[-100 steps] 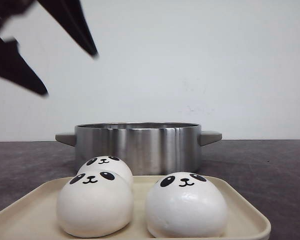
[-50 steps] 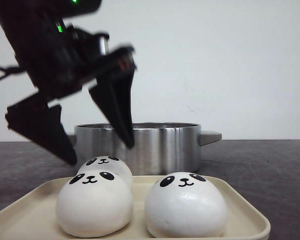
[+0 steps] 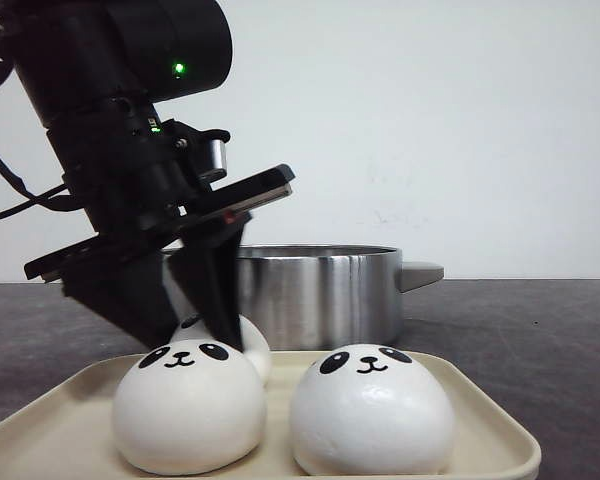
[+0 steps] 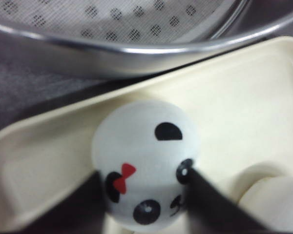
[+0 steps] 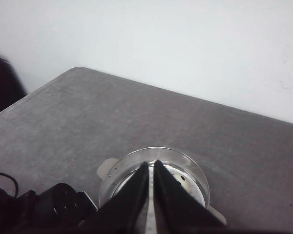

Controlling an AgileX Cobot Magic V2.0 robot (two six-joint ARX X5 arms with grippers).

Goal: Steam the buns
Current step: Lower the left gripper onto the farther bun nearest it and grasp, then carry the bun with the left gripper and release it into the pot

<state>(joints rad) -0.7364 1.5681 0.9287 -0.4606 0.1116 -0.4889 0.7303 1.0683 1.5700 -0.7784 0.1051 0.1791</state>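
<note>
Three white panda-faced buns lie on a cream tray (image 3: 485, 425): front left (image 3: 185, 405), front right (image 3: 372, 410) and back left (image 3: 254, 345). My left gripper (image 3: 192, 330) is down over the back left bun. In the left wrist view that bun (image 4: 144, 156) has a red bow, and the open gripper (image 4: 144, 195) has a finger at each of its sides. A neighbouring bun (image 4: 278, 204) shows at the edge. My right gripper (image 5: 151, 165) is shut and empty, high above the steel pot (image 5: 193, 178). A fourth bun shows inside the pot.
The steel pot (image 3: 320, 290) with two side handles stands just behind the tray on the dark grey table. Its perforated steamer plate (image 4: 112, 14) shows in the left wrist view. The left arm (image 5: 53, 204) is below the right gripper. A white wall is behind.
My left arm has come down from the upper left, and its open fingers now straddle the back left bun. The buns, tray and pot have not moved.
</note>
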